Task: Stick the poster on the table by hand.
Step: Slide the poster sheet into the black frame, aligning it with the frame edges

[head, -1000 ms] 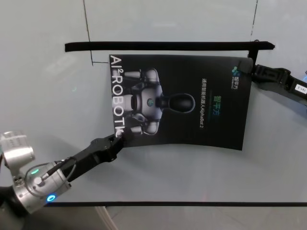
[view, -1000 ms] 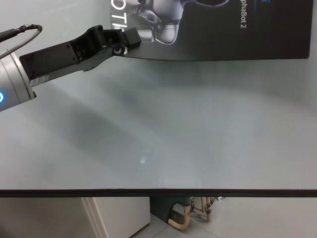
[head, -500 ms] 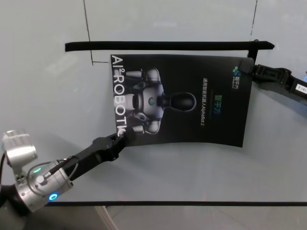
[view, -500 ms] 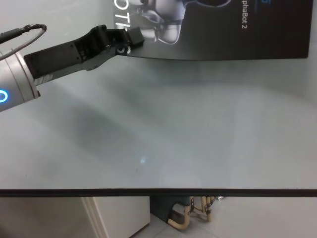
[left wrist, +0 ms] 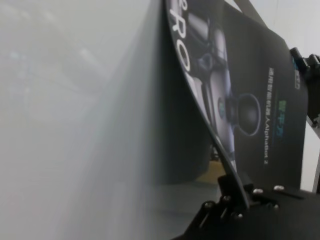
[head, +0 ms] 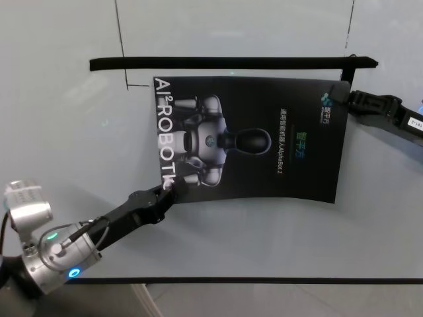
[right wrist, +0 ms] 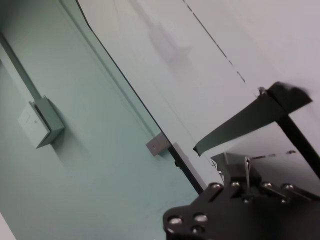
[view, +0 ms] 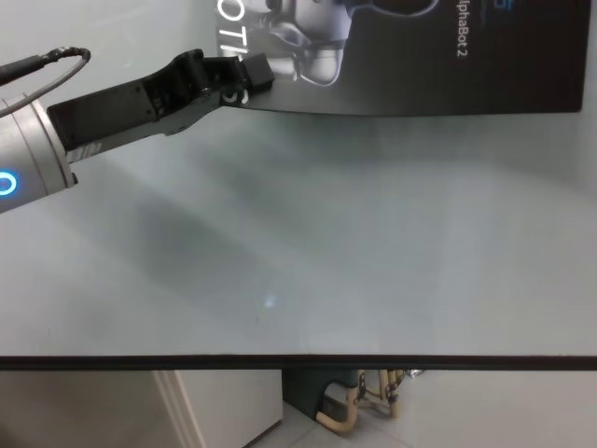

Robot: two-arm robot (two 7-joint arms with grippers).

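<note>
My left tool [head: 170, 190] is clamped on the near left corner of the poster [head: 264, 142], right where the white "ROBOT" lettering ends; in the chest view the same tool [view: 244, 77] pinches that corner from its side of the sheet. In the left wrist view the poster [left wrist: 250, 95] edge rises out of the closed fingers and curves away, lifted off the desk [left wrist: 75, 125] near the grip. My right tool [head: 340, 94] has the far right corner pinched, beside the small teal logo. Between the two tools the sheet spreads across the desk [head: 264, 244], printed face up. Just beyond the poster's far edge lies a long black strip [head: 225, 63], running from past my left tool's side to above my right one.
</note>
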